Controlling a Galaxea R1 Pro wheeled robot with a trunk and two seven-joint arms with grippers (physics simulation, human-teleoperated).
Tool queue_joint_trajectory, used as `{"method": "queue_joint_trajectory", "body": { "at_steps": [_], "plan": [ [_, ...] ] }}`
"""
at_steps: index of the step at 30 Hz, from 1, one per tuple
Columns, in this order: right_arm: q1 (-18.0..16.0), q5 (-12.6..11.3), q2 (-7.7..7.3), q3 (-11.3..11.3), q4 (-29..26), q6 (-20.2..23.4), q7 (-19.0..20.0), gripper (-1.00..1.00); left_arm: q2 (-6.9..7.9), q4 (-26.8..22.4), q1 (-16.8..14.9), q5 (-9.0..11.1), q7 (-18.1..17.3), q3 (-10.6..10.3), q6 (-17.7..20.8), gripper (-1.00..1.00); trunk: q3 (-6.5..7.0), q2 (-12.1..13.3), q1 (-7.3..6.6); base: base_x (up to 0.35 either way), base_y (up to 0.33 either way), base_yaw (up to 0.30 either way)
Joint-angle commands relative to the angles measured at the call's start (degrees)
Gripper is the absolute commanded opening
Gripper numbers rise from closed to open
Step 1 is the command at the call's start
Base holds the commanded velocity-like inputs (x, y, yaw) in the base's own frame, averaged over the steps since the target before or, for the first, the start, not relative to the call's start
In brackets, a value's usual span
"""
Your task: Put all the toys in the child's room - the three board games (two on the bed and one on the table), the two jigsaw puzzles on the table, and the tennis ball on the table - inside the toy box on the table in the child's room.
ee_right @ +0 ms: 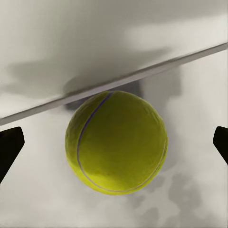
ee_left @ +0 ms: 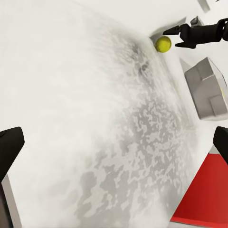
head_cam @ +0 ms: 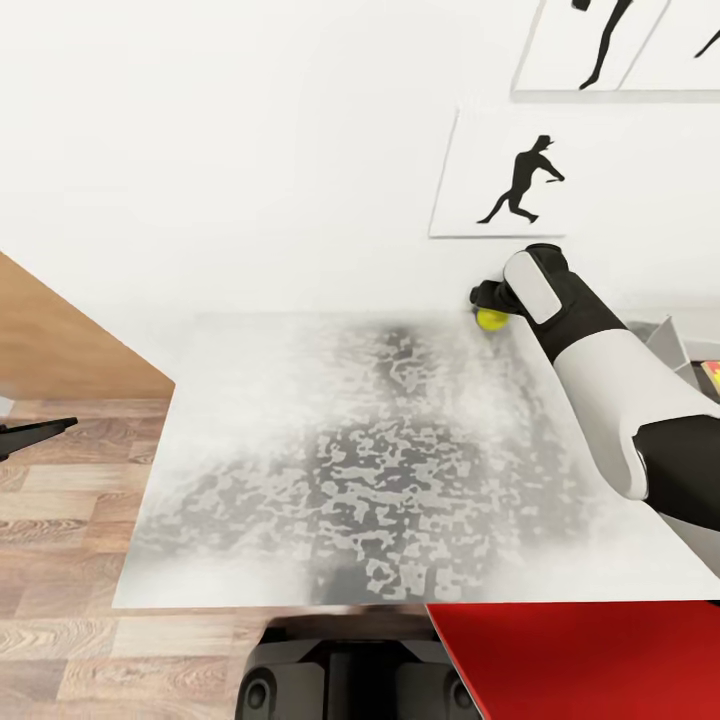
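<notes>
Tennis ball (ee_right: pixel 116 142) framed between spread jaws at the table's far edge.

The mottled pale-grey table (head_cam: pixel 330 460) was set against a white wall hung with batter-silhouette prints (head_cam: pixel 520 180); wood-plank floor (head_cam: pixel 60 500) was seen alongside. No lettering could be read. The right gripper (head_cam: pixel 490 300) was spread around the ball, the left gripper (ee_left: pixel 114 147) parted, empty.

Broad bare stretch of the counter (head_cam: pixel 350 450) lies open from its near edge to the white wall (head_cam: pixel 250 150), giving a claw free passage across the middle. At the far edge the tennis ball (head_cam: pixel 490 319) sits close against the wall, leaving little room behind it; the right claw (head_cam: pixel 487 297) stands wide around it, tips clear on both sides. The toy box (ee_left: pixel 205 90) stands at the counter's right end, a red board (head_cam: pixel 590 660) crowding the near right corner.
</notes>
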Motion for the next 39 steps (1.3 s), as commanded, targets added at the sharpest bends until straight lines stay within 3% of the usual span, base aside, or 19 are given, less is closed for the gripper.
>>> {"method": "queue_joint_trajectory", "body": {
  "at_steps": [1,39],
  "plan": [
    [-0.06,-0.58,-0.1,0.44,-0.06,0.12,-0.51,1.0,0.02,0.0,-0.03,-0.06,-0.24,0.0,0.61,1.0,-0.13,-0.09,0.03,0.0,0.0,0.0],
    [-0.15,-0.55,-0.52,0.44,-0.14,0.18,-0.44,1.0,0.07,-0.06,-0.03,-0.06,-0.24,0.0,0.61,1.0,-2.27,-0.09,0.03,0.0,0.0,0.0]
  ]
}}
